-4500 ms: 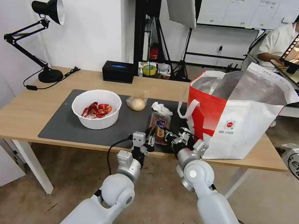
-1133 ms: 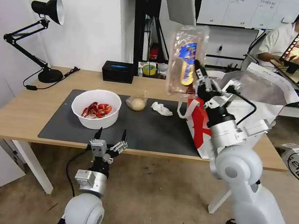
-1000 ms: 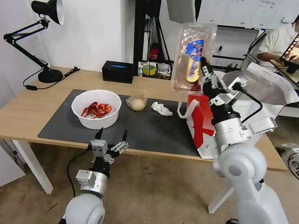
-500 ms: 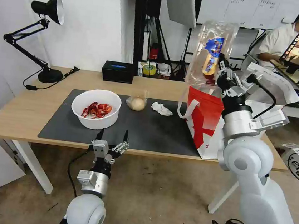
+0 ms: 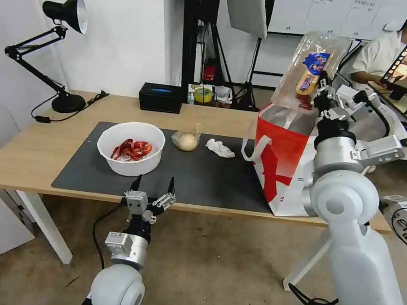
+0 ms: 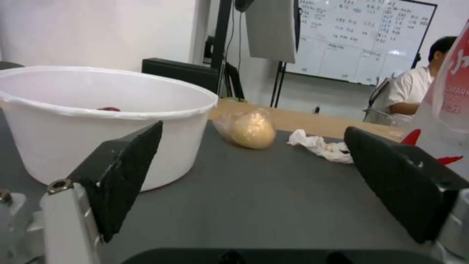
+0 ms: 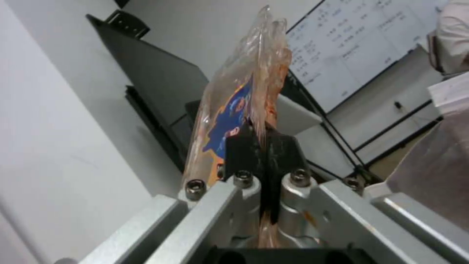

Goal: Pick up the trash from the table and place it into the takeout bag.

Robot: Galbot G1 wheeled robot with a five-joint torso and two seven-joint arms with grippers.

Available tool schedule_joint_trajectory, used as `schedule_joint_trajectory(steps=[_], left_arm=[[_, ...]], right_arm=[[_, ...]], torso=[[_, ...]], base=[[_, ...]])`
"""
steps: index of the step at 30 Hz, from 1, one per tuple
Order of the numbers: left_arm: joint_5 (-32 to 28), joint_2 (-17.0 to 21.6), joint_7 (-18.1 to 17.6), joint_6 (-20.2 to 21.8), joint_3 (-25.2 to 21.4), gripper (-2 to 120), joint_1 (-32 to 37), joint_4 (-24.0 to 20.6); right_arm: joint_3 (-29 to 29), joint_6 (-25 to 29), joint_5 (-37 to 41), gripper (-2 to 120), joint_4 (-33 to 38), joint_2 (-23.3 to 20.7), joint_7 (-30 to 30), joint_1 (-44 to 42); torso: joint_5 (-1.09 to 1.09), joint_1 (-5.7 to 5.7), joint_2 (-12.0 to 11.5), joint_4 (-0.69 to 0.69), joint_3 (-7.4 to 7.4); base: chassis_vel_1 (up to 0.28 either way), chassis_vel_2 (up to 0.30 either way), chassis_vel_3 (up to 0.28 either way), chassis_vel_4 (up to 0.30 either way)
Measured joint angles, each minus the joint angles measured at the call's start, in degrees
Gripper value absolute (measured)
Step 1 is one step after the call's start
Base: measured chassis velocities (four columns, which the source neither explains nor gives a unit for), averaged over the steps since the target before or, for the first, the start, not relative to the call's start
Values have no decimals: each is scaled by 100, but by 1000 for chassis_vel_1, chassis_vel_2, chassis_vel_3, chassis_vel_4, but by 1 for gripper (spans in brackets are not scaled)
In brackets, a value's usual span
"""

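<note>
Low at the frame's bottom, the left gripper (image 5: 153, 187) hangs with fingers spread at the table (image 5: 26, 157) edge. Upper right, the right gripper (image 5: 323, 86) pinches the clamshell tray (image 5: 309, 71) above the takeout bag (image 5: 287, 172).

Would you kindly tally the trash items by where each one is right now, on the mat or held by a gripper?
On the mat: 3, the bowl, the bun bag and the tissue.
Held by the right gripper above the takeout bag: 1, the clamshell.
Total: 4.
</note>
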Motion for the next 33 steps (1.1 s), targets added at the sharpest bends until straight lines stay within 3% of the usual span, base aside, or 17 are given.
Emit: schedule_joint_trajectory(steps=[10, 33], left_arm=[[13, -19, -2, -69, -20, 100, 25, 8], [121, -54, -2, -111, -38, 100, 90, 17]], right_arm=[[84, -183, 175, 0, -452, 110, 782, 356], [205, -658, 260, 0, -245, 109, 1605, 45]], torso=[[0, 0, 0, 0, 0], [0, 0, 0, -1, 0]], base=[[0, 0, 0, 0], [0, 0, 0, 0]])
